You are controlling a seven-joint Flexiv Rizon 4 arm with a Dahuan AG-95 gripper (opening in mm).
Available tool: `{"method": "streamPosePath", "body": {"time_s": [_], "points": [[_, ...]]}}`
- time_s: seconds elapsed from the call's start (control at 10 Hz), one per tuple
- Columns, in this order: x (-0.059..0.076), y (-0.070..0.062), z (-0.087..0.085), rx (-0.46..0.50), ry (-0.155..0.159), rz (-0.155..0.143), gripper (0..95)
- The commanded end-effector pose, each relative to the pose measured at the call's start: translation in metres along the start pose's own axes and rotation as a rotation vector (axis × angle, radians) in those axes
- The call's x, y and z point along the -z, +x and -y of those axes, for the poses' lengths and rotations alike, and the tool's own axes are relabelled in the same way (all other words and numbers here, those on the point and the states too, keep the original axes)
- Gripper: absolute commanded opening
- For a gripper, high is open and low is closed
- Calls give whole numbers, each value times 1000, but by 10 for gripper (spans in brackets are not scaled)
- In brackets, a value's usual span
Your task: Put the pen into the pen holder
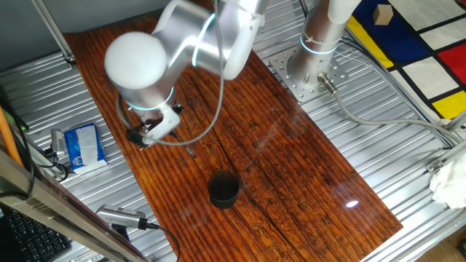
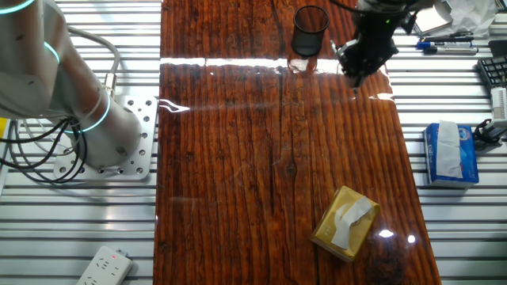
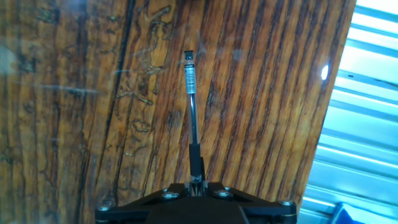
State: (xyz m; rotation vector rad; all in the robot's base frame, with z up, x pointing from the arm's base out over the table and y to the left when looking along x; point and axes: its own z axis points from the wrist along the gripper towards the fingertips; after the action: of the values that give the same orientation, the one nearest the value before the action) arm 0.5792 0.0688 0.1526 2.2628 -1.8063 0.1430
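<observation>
My gripper (image 3: 196, 180) is shut on one end of the pen (image 3: 192, 106), a thin dark metallic stick that points away from the fingers towards the wooden table top. In the other fixed view the gripper (image 2: 354, 70) hangs over the table just right of the pen holder (image 2: 310, 30), with the pen's tip (image 2: 354, 87) below it. The pen holder is a short black cup that stands upright. In one fixed view the gripper (image 1: 144, 137) is up and to the left of the pen holder (image 1: 223, 189), apart from it.
A yellowish tissue box (image 2: 345, 223) lies on the wooden table (image 2: 238, 158). A blue tissue pack (image 1: 81, 145) and a silver tool with a cable (image 1: 120, 217) lie on the metal slats beside the table. The arm's base (image 1: 309, 69) is bolted at the table's side.
</observation>
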Motion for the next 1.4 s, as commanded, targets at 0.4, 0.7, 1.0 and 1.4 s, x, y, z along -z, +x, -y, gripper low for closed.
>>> {"method": "streamPosePath", "body": {"time_s": [0.4, 0.7, 1.0, 1.4], "points": [[3, -1, -1, -11, -7, -9, 0], [3, -1, -1, -16, 0, -66, 0], [3, -1, -1, -27, 3, -80, 0], [3, -1, -1, -38, 10, -69, 0]]}}
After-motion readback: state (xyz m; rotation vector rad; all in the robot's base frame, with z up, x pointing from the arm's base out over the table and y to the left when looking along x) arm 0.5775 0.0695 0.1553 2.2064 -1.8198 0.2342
